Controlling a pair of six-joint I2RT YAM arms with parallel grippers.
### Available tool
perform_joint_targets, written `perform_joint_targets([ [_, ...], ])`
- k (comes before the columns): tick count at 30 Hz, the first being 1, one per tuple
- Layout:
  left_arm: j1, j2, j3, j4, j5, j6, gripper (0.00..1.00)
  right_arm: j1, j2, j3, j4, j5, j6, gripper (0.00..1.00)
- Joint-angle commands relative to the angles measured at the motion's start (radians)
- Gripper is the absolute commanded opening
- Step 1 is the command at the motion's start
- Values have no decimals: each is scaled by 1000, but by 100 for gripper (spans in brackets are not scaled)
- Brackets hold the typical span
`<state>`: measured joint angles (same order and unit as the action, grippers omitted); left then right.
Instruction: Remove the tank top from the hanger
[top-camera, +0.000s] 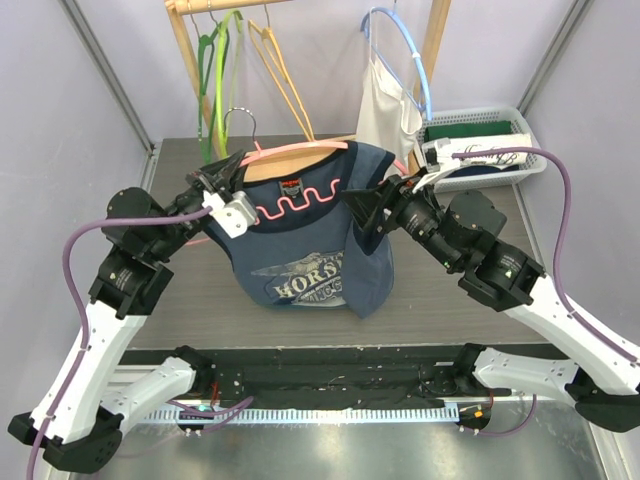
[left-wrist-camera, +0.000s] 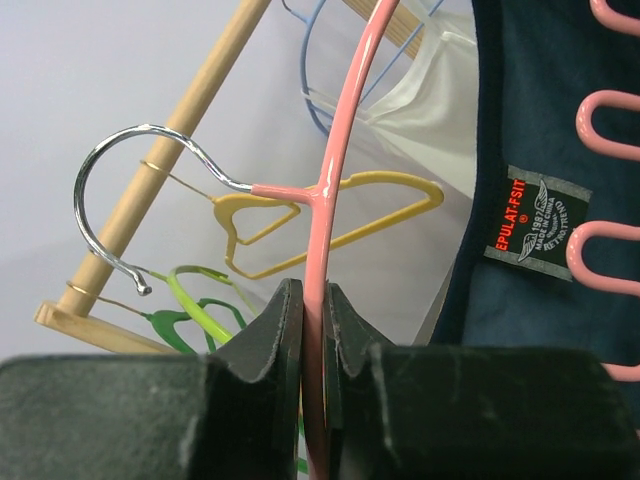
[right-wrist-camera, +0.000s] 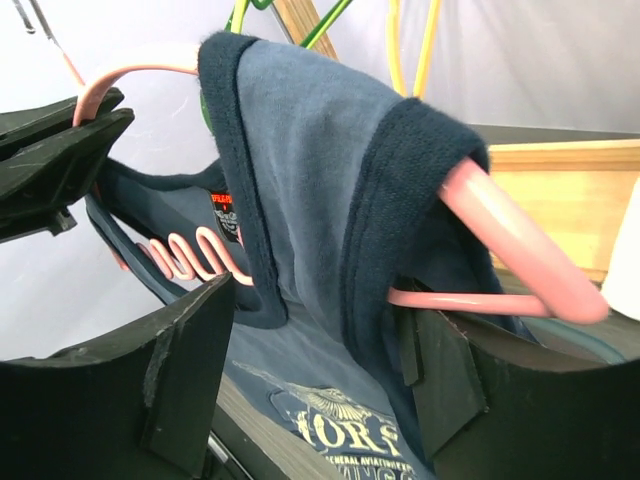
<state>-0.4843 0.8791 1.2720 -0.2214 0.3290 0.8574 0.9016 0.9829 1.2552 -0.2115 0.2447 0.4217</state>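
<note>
Left gripper (left-wrist-camera: 312, 330) first: its jaws are pressed together on the thin arm of the pink hanger (left-wrist-camera: 340, 130), clamped just below the metal hook, holding the whole thing up over the middle of the table (top-camera: 200, 310); that's the anchor. Now the right gripper (right-wrist-camera: 315, 340): jaws spread wide, one finger on each side of the tank top (right-wrist-camera: 310, 130), closed on nothing that I can see.

Right above those open fingers the navy strap (right-wrist-camera: 400, 180) wraps the hanger's outer shoulder, with the bare pink tip poking out beyond it; so that strap is not yet off. From above, the tank top (top-camera: 300, 260) hangs down from the hanger toward the table's near edge, its right side drooping in a fold; the wooden rack (left-wrist-camera: 170, 150) with spare hangers stands on the table near the far edge, the basket (top-camera: 520, 165) at the far right corner.

My read: we're on the strap-stripping step, right side. The next move calls for a pinch on that strap, then a pull outward along the pink arm and over the tip, while the left holds firm; pull downward instead and the cloth may snag on the tip.
</note>
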Motion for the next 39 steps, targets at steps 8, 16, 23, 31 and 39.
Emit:
perform_joint_targets([
  [8, -2, -12, -20, 68, 10, 144, 6, -1, -15, 0, -13, 7, 41, 68],
  [16, -2, -9, 7, 68, 2, 98, 6, -1, -20, -128, 104, -24, 39, 71],
  [23, 6, -20, 17, 67, 1, 72, 5, -1, -35, -183, 182, -28, 6, 67],
  [31, 9, -9, 12, 68, -19, 80, 6, -3, -58, -249, 256, -90, -6, 8],
  [39, 9, -3, -45, 67, -82, 192, 6, -1, -174, -202, 158, -64, 8, 1],
])
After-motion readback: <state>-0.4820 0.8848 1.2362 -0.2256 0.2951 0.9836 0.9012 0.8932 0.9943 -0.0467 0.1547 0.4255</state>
